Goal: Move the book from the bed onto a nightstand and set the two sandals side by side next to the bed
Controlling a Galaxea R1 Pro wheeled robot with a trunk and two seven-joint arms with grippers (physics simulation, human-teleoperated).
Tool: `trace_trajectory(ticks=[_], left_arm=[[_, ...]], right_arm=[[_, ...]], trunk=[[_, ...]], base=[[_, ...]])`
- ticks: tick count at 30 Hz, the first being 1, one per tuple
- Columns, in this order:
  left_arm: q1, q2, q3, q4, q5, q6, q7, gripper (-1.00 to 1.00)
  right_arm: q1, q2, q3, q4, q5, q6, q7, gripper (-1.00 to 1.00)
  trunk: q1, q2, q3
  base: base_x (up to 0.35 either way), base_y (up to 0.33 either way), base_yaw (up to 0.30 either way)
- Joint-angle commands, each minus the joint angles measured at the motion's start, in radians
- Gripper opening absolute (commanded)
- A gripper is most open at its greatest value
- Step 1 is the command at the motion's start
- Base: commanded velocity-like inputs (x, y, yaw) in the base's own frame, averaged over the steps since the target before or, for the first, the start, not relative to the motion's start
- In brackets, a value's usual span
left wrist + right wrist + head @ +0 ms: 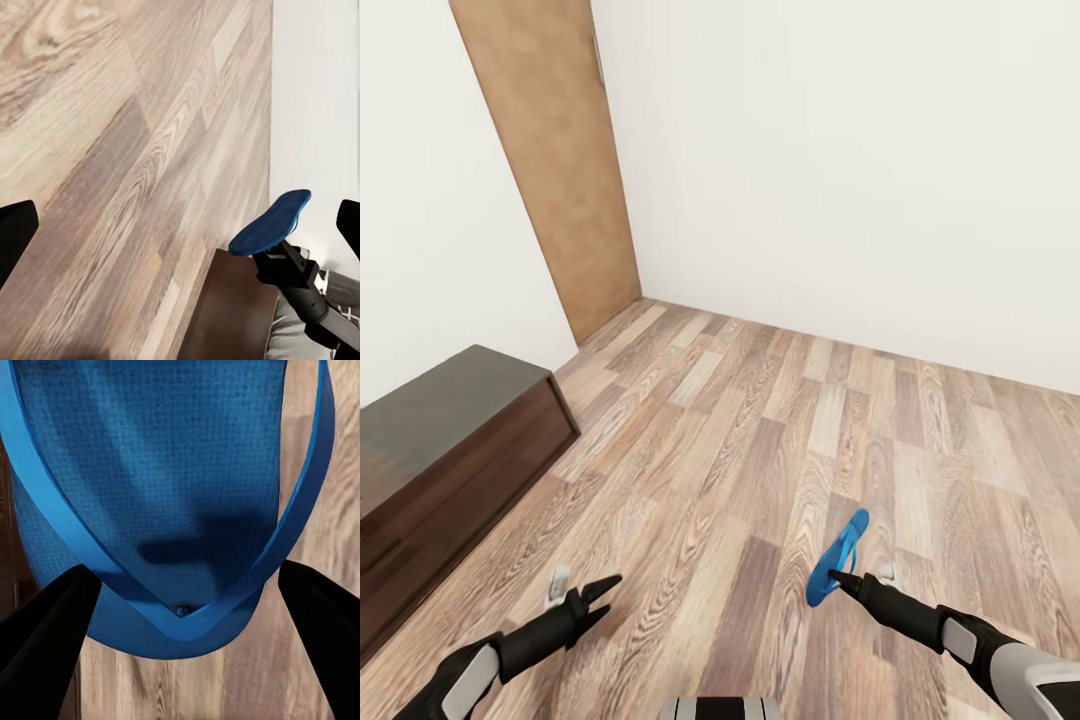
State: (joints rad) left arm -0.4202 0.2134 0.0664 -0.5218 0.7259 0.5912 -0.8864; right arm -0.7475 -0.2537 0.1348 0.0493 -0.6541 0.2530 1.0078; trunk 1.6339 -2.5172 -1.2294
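One blue sandal (838, 558) is being carried above the wood-plank floor (740, 450) at near right, pinched by the right end effector (836, 577). The left end effector (603, 597) is being held spread, empty. The bed is judged to need locating next, for placement beside it.

1 blue sandal (838, 560) is in sight, also seen from the left wrist (271, 223) and from the right wrist (161, 472). There are 2 pincers: the left pincer (603, 597) and the right pincer (838, 578). 1 dark brown cabinet (440, 470) stands by the wall, and 1 light wooden door (555, 150) is beyond it. 2 white walls meet in 1 corner over 1 plank floor (760, 430).
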Motion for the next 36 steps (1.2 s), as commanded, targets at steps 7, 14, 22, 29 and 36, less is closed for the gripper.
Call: trace_trajectory(ticks=[7, 14, 22, 29, 36], left_arm=[[0.000, -0.010, 0.000, 0.000, -0.002, 0.006, 0.001, 1.00], [0.000, -0.025, 0.000, 0.000, -0.004, 0.006, 0.001, 1.00], [0.000, -0.028, 0.000, 0.000, -0.004, 0.006, 0.001, 1.00], [0.000, -0.029, 0.000, 0.000, -0.003, 0.006, 0.003, 1.00], [0.000, -0.029, 0.000, 0.000, -0.003, 0.006, 0.005, 1.00]], right_arm=[[-0.002, 0.000, 0.007, 0.003, -0.012, 0.007, 0.005, -1.00], [-0.001, 0.002, 0.008, 0.003, -0.011, 0.008, 0.004, -1.00], [-0.002, 0.002, 0.008, 0.003, -0.012, 0.007, 0.004, -1.00], [-0.001, 0.002, 0.008, 0.003, -0.012, 0.008, 0.003, -1.00], [-0.001, 0.002, 0.008, 0.003, -0.012, 0.009, 0.003, -1.00]], trunk=[[-0.003, 0.001, 0.026], [-0.006, 0.003, 0.053], [-0.010, 0.005, 0.084], [-0.013, 0.007, 0.111], [-0.016, 0.008, 0.139]], base=[[0.000, 0.000, 0.000], [0.000, 0.000, 0.000], [0.000, 0.000, 0.000], [0.000, 0.000, 0.000], [0.000, 0.000, 0.000]])
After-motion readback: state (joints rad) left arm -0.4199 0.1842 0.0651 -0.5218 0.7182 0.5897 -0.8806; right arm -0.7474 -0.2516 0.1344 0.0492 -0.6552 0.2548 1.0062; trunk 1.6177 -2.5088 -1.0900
